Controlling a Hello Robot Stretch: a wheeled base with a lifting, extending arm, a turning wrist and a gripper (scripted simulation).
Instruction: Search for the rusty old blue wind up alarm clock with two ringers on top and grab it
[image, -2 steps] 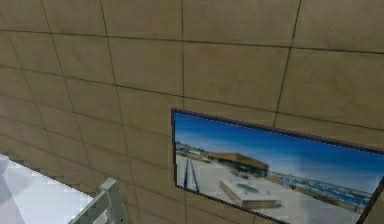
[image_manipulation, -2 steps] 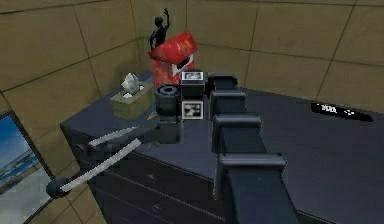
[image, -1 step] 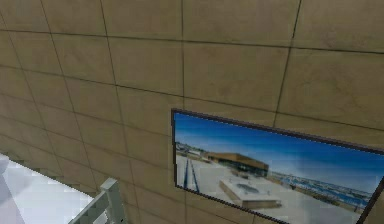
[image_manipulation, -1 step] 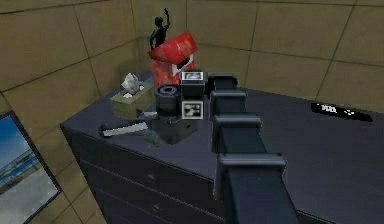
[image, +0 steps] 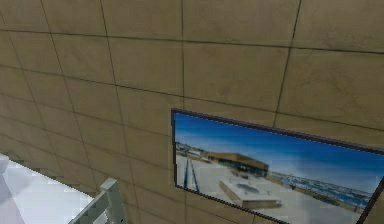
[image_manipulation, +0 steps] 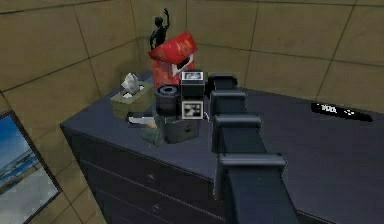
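Dresser corner (image_manipulation: 100, 118) crowded: red box (image_manipulation: 175, 50), statuette (image_manipulation: 160, 32)

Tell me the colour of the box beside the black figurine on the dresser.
The box is red, seen best in the arm side view.

The light in here is soft and evenly spread. The tan tiled wall (image: 120, 60) is lit flat and matte, and the brightest spots are the framed wall picture of a sunny blue-sky waterfront (image: 275, 165) and a pale white surface (image: 40, 200) at the forward view's lower left. On the arm side, the dark grey-blue cabinet's flat top (image_manipulation: 310, 135) takes a dull sheen while its drawer fronts (image_manipulation: 130, 175) sit in shade, and the dark square arm bar (image_manipulation: 240, 150) looks nearly black. The wall's tile lines and the picture's frame slant in the forward view, a trick of the lens.
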